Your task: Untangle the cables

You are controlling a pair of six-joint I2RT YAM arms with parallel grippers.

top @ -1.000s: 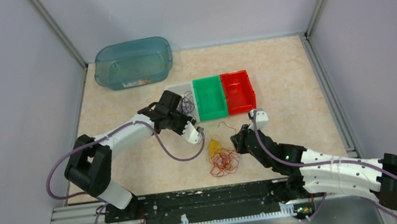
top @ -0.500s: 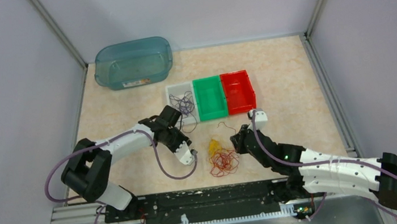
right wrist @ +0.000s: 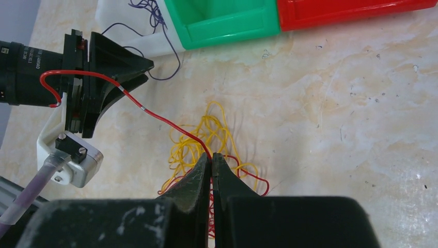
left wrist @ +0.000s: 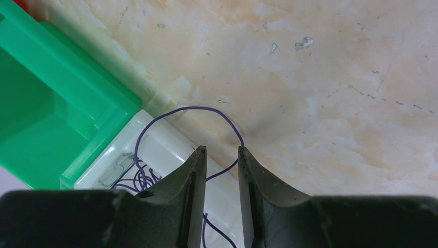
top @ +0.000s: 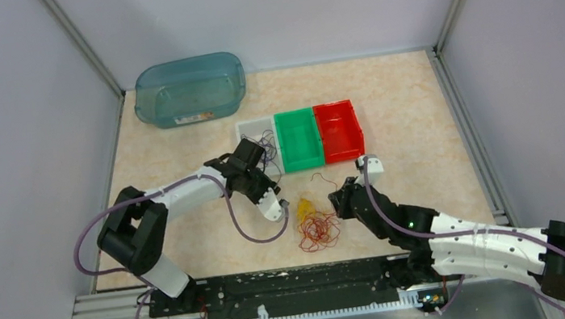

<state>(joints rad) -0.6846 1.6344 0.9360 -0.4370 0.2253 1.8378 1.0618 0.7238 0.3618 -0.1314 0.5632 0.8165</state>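
Bench: teal tub at back left; white bin, green bin, red bin touching in a row mid-bench. Left arm reaches to white bin's near rim, close beside loose heap.

Purple cable mostly inside white bin, one loop spilling over rim onto bench. A strand passes through gap between left fingers, which stand apart, not pinching.

Red cable and yellow cable heaped together on bench in front of bins. Right fingers pressed together on red cable above heap; its free strand runs off toward left arm.
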